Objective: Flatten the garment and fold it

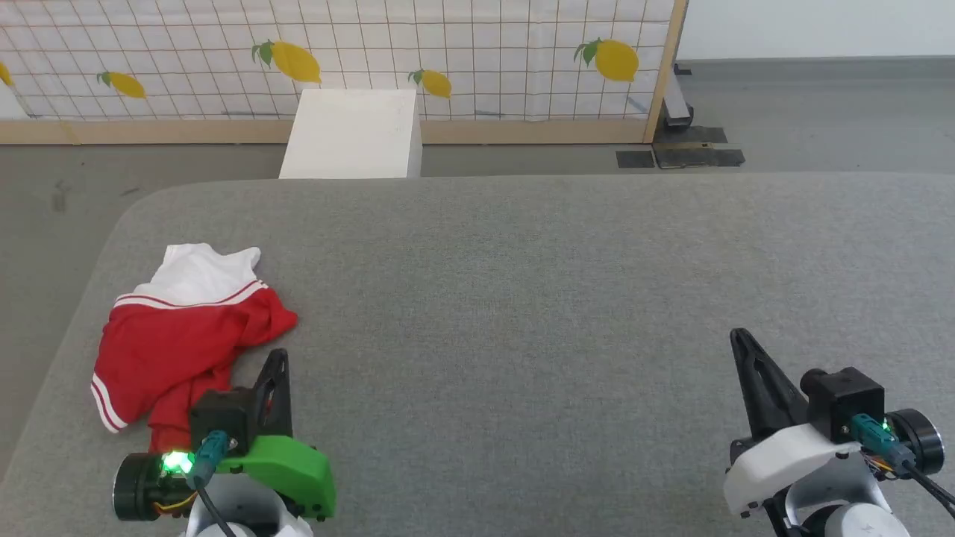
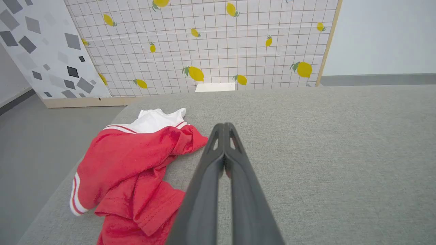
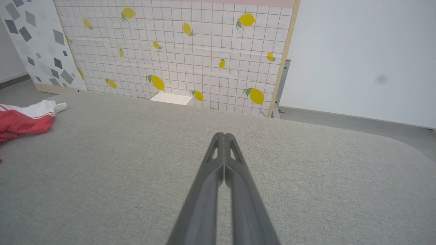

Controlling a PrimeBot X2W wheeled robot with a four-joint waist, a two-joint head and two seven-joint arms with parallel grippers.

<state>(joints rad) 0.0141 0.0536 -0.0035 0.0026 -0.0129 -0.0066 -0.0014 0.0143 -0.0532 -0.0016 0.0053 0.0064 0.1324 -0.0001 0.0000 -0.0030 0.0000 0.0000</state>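
At the lower left of the head view, nearest the camera, the left pincer (image 1: 278,358) rises from a bright green mount with a lit green lamp, its two long dark fingers clenched tip to tip; in the left wrist view they meet in a single point over bare grey cloth. At the lower right of the head view the right pincer (image 1: 739,337), on a white mount with a black camera block, is likewise clenched, fingers pressed flat together and pointing up the frame, well apart from the left one. Just beside the left pincer, on its left, lies the garment (image 1: 179,339), a crumpled red jersey T-shirt with a white sleeve and thin red-and-white stripe trim, bunched in a heap near the left edge of the grey fabric-covered worktop (image 1: 537,298), its white sleeve toward the far side. Whether the pincer's body touches the cloth I cannot tell. Beyond the worktop's far edge a plain white rectangular box (image 1: 351,134) stands on the grey floor (image 1: 821,112), against a wood-framed white grid-patterned screen printed with yellow lemons (image 1: 477,52) across the top of the frame.
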